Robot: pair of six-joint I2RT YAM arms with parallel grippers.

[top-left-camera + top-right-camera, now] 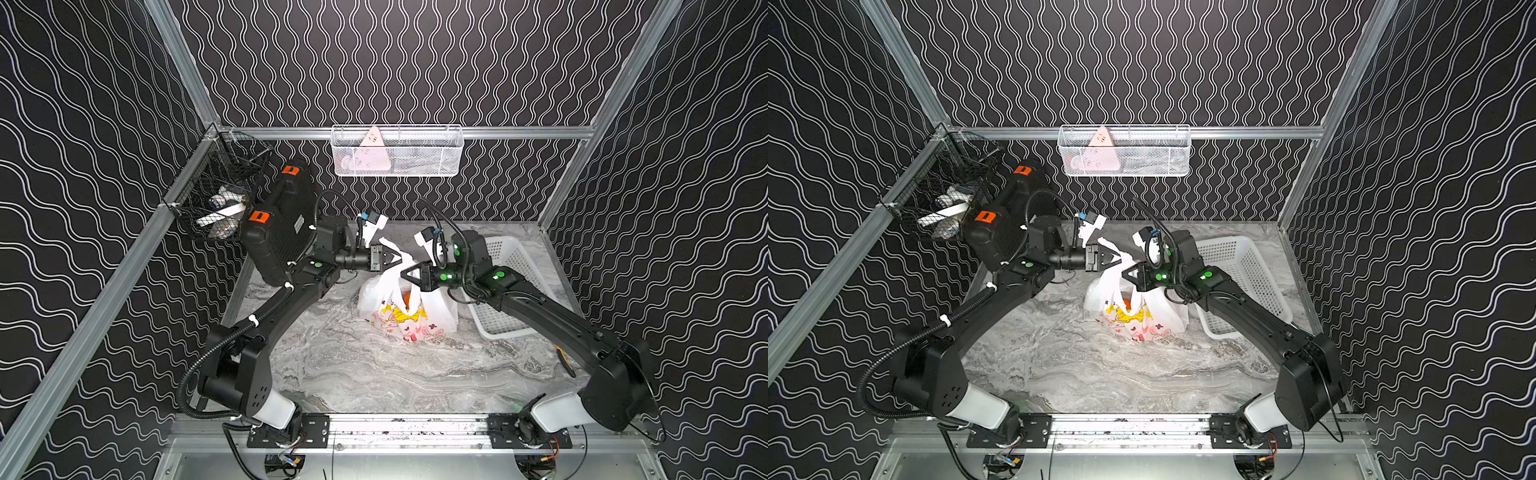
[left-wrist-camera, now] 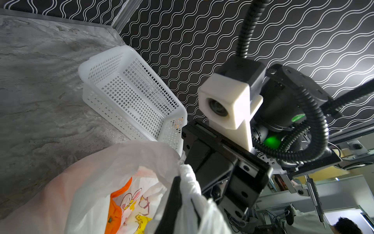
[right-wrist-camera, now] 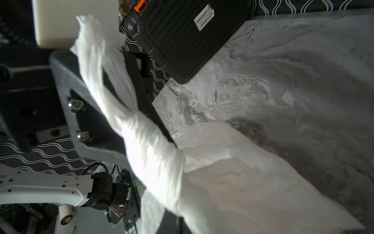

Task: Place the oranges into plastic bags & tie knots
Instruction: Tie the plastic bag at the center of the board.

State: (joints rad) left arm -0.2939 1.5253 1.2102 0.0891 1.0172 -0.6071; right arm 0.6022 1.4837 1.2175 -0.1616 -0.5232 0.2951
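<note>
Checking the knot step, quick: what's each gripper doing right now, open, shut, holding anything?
Left gripper: closed, pinching a handle strip of the plastic bag.
Right gripper: closed, also pinching the bag's handle plastic.

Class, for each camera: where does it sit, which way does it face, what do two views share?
Top views: overhead, facing down; table, bag, left gripper, right gripper show.
Left wrist: on left arm, faces basket; right gripper shows.
Right wrist: on right arm, faces case; left gripper shows.
Shared: both wrist views see the bag.
</note>
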